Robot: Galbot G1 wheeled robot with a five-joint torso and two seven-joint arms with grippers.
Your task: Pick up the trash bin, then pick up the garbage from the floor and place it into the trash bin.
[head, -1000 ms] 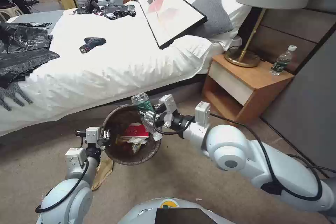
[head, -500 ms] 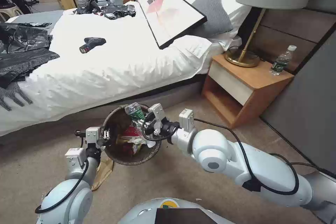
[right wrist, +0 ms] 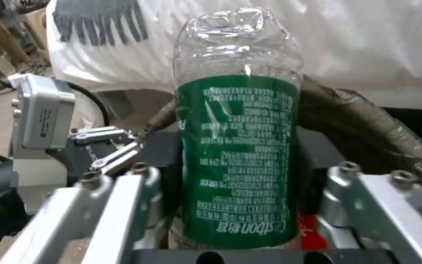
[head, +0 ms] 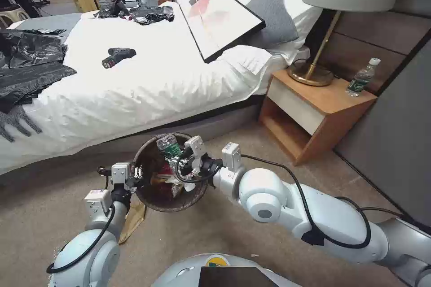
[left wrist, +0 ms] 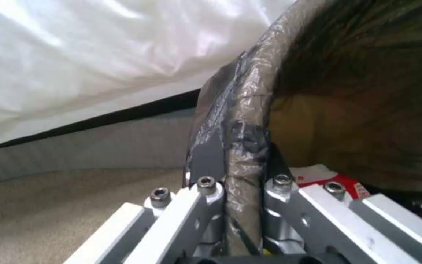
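Judging by its thin, dented clear wall, the green-labelled bottle (right wrist: 238, 154) is light, springy and slick, best held across the label. The right gripper (head: 179, 161) is opening its fingers to release it over the trash bin (head: 148, 199). The left gripper (left wrist: 235, 190) pinches the bin's bag-lined rim, holding it near the bed (head: 134, 85); red-and-white wrappers (head: 167, 171) lie inside.
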